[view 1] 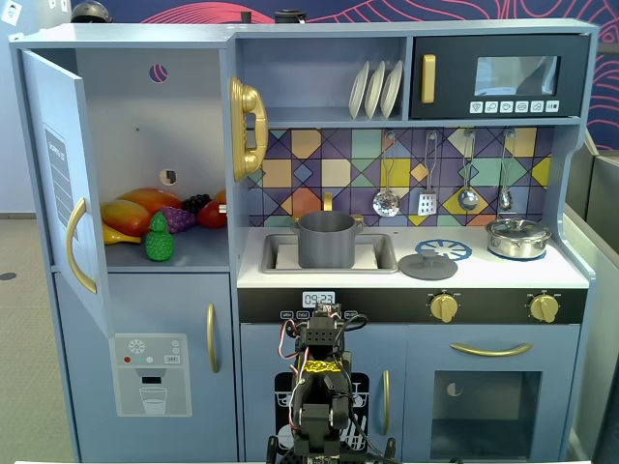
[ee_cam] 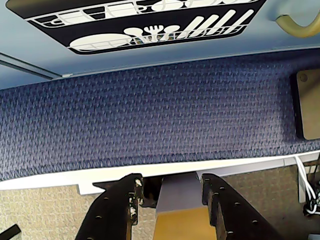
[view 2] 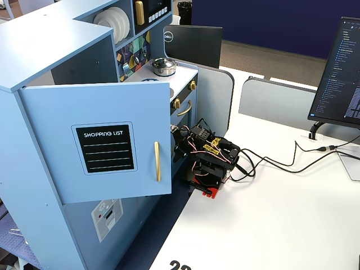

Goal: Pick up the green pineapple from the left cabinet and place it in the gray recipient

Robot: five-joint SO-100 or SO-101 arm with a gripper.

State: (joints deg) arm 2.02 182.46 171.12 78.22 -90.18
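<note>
White desk surface (view 2: pixel 270 214) carries the folded arm, which sits against the lower front of a pale blue toy kitchen, with a dark monitor (view 2: pixel 343 73) at the right edge of a fixed view. Left cabinet (view 1: pixel 155 145) — door (view 1: pixel 63 184) swung wide, curved gold handle on its edge; seen from the side in a fixed view (view 2: pixel 101 140), the door's outer face bears a "SHOPPING LIST" panel. Green pineapple (view 1: pixel 160 240) stands upright at the front of the inner shelf, just in front of a cluster of toy fruit: an orange-yellow piece (view 1: pixel 131 215), a purple grape bunch (view 1: pixel 179 218) and a red piece (view 1: pixel 213 213). Gray recipient (view 1: pixel 326 240) sits in the sink basin to the right of the cabinet, well apart from the pineapple; a flat gray lid (view 1: pixel 427 265) lies on the counter beside it, and a shiny silver lidded pot (view 1: pixel 517 237) farther right. Claw (ee_cam: pixel 172 192) — in the wrist view its two dark fingers (ee_cam: pixel 117 200) stand parted with nothing between them, apparently pointing down over blue carpet (ee_cam: pixel 150 115) and the kitchen's base.
</note>
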